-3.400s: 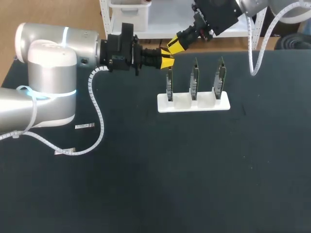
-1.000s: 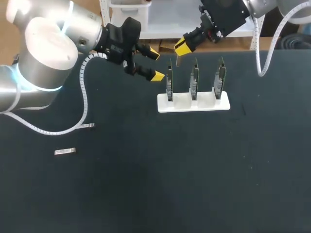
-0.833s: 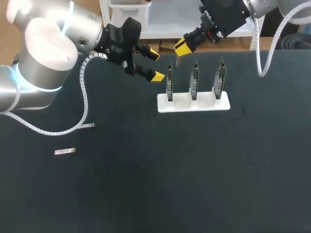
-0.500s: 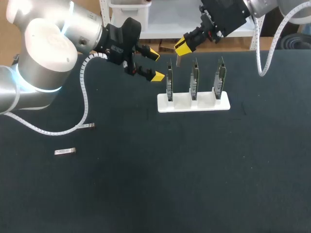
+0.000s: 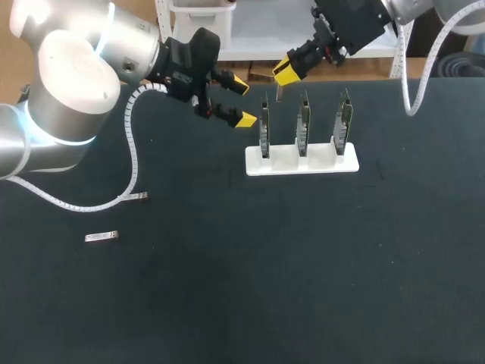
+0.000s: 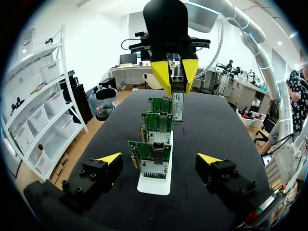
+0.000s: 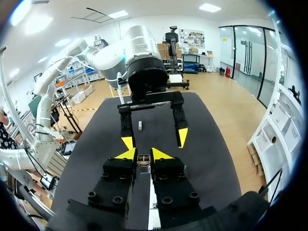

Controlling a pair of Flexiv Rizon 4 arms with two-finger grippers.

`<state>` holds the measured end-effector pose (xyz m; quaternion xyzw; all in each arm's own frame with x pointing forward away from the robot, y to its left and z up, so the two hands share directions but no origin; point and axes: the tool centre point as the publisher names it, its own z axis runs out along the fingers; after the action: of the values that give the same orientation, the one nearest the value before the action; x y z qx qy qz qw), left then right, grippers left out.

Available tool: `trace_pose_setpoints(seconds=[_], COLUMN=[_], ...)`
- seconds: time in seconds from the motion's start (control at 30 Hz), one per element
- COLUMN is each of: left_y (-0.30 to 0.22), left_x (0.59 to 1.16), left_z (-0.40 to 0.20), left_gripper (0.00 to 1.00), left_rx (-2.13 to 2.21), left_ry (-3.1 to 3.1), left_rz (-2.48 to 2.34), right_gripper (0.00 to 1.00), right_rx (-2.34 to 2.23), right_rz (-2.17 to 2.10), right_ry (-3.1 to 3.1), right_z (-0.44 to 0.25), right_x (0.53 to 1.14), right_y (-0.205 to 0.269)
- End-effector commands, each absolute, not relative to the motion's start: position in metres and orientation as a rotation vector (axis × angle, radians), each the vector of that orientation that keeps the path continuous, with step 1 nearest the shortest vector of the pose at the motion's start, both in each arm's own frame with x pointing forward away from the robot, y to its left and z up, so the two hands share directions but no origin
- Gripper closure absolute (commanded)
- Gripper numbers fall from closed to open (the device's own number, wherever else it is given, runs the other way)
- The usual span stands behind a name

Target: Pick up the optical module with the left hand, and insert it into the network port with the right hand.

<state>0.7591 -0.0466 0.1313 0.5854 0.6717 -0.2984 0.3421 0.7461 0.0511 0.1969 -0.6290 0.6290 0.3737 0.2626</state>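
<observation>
Head view: the left gripper [image 5: 241,101] hangs just left of a white stand [image 5: 301,162], its yellow tips spread wide with nothing between them. The right gripper [image 5: 284,72], at the far side, is clamped on the optical module [image 5: 279,92], which hangs above the stand, close to its three upright network cards [image 5: 303,125]. Two spare modules [image 5: 101,237] lie on the table at the near left.

Left wrist view: the left gripper's fingers [image 6: 109,158] stand wide apart on either side of the row of cards. Beyond them the right gripper [image 6: 174,74] pinches the module [image 6: 178,103] upright.

Right wrist view: the module [image 7: 143,160] sits gripped between the closed tips, and the left gripper [image 7: 155,139] faces it, open.
</observation>
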Motion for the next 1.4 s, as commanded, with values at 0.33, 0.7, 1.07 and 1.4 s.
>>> trace_pose_setpoints(seconds=[0.33,0.7,1.07,1.4], left_y=[-0.048,-0.048,-0.048,-0.048], left_x=[0.760,0.760,0.760,0.760], left_z=[0.131,0.131,0.131,0.131], left_gripper=[0.00,0.00,0.00,0.00], left_rx=[1.524,1.524,1.524,1.524], left_ry=[1.751,1.751,1.751,1.751], left_rz=[-0.774,-0.774,-0.774,-0.774], right_gripper=[1.00,1.00,1.00,1.00], right_rx=[-1.737,-1.734,-1.693,-1.706], right_rz=[0.969,0.961,0.862,0.872], right_ry=[1.705,1.719,1.793,1.793], right_z=[0.201,0.201,0.195,0.187], right_x=[0.753,0.752,0.755,0.755], right_y=[0.049,0.049,0.055,0.065])
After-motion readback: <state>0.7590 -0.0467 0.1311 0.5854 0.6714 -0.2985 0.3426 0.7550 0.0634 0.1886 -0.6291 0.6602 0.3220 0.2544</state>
